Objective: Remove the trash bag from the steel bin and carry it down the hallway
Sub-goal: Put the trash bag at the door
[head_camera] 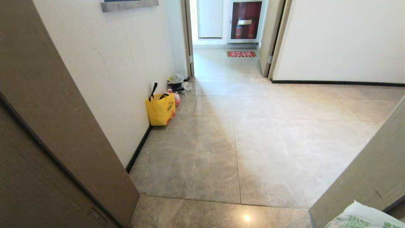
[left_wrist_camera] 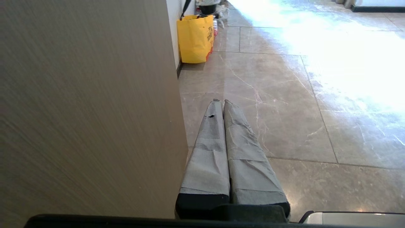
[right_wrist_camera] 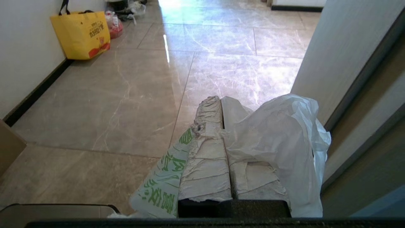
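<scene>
Between your right gripper fingers: the trash bag, white film with green print, clamped tight and draped over the far finger and down both sides; its bulge also shows at the lower right corner of the head view.

Ahead of that gripper: the hallway, glossy beige-grey tile, running to an open doorway.

Ahead and toward the wall: yellow tote bag, black handles, standing against the black baseboard; a small heap of litter just beyond it.

Just beside your left gripper: a brown door panel. Fingers pressed together, nothing between them, pointing along the floor.
</scene>
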